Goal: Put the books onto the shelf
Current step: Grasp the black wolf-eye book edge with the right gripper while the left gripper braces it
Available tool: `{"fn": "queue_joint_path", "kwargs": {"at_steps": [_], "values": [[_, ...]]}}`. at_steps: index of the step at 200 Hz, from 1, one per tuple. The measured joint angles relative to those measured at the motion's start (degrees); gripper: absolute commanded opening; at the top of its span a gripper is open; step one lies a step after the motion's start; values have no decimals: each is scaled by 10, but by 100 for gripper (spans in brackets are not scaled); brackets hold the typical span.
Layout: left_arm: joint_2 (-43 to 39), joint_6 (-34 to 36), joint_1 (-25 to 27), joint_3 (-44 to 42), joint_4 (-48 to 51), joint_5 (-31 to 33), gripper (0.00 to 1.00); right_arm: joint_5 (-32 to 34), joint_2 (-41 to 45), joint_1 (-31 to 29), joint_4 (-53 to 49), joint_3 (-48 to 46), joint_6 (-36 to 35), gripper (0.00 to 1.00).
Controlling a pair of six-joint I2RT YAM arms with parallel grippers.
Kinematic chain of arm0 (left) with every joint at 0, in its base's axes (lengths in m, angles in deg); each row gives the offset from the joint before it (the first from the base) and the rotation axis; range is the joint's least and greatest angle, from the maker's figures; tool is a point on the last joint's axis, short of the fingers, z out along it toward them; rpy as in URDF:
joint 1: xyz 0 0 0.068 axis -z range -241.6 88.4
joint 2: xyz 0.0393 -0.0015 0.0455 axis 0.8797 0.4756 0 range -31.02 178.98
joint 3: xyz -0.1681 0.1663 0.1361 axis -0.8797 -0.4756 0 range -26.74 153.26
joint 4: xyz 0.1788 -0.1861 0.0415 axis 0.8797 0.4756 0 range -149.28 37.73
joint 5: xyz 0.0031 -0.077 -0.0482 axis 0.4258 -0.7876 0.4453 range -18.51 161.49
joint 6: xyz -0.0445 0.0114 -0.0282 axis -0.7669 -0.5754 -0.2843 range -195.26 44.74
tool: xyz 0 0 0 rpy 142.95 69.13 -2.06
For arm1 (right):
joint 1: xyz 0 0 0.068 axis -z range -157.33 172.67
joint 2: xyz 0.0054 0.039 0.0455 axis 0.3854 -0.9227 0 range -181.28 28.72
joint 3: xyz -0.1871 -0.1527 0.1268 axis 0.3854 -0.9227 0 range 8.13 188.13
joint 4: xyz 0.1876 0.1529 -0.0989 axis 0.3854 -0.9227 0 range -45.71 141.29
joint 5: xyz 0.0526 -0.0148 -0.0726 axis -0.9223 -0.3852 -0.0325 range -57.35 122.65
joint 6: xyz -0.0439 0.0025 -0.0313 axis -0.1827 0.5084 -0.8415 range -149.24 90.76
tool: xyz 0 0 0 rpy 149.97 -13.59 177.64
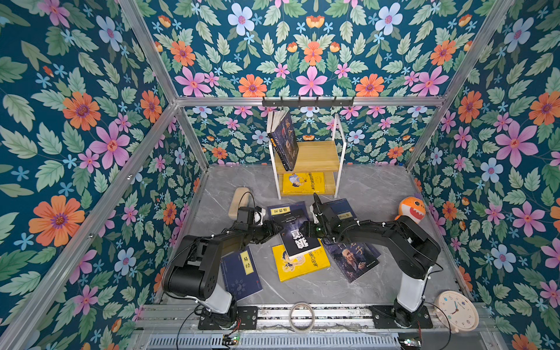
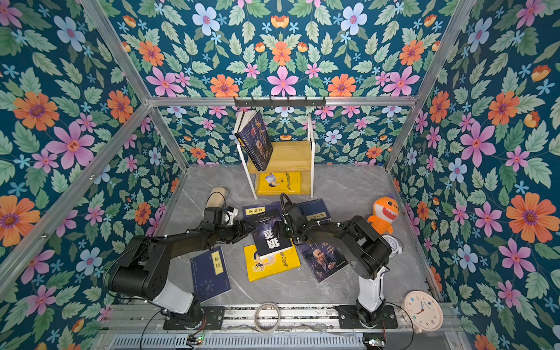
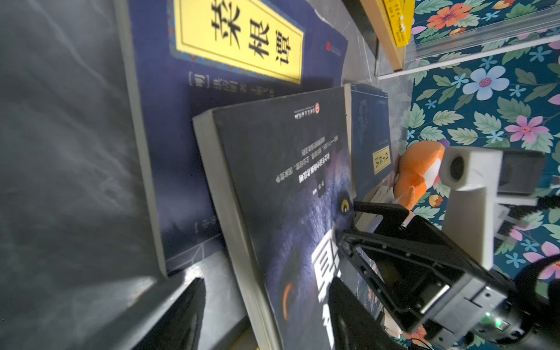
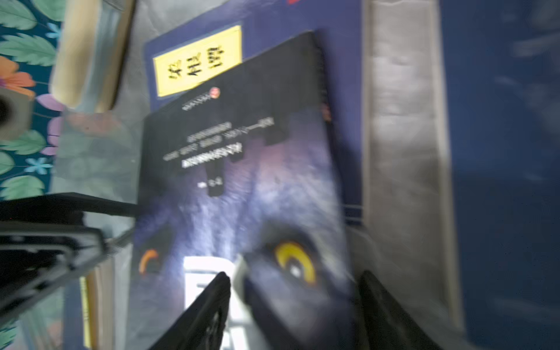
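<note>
Left gripper point(image 1: 276, 231) is straddling the mid-table black book's point(image 1: 298, 241) left edge, jaws apart, not clamping. Right gripper point(image 1: 304, 228) is straddling its right edge, grip unclear. Shelf point(image 1: 318, 154) is standing far behind, its top board's right half bare.

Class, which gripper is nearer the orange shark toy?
Right. The right gripper is at the black book edge on the shark toy side; the left gripper is at the book's opposite edge, farther away.

Teal floral wallpaper point(image 1: 303, 45); grey marbled tabletop point(image 1: 378, 194); yellow cartoon book point(image 1: 291, 265) at six o'clock from the black book point(image 1: 298, 236).
</note>
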Motion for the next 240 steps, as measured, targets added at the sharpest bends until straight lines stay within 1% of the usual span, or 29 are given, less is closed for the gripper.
{"fn": "queue_joint_path", "kwargs": {"at_steps": [13,50,75,106,128,173,191,203,212,229,240], "values": [[2,0,0,5,2,0,61,-10,-5,-5,-7,10,3,64],[5,2,-1,7,6,9,53,-29,-2,-13,-17,14,20,57],[4,2,-1,10,15,14,48,-31,19,-19,-23,4,36,55],[1,3,-1,11,23,21,44,-45,26,-21,-12,-9,63,54],[0,11,-1,11,23,23,40,-55,40,-25,18,-30,87,52],[-2,11,-1,11,24,21,39,-77,56,-28,78,-61,127,47],[-6,13,-1,8,25,21,39,-83,55,-28,100,-70,140,43],[-9,13,-1,8,26,21,39,-84,56,-29,111,-75,152,38],[-13,15,-1,7,26,21,39,-84,58,-30,127,-83,156,30],[-17,15,-1,5,24,21,39,-87,58,-32,160,-95,170,11],[-20,15,-1,5,27,22,41,-90,57,-32,176,-99,181,6]]}}
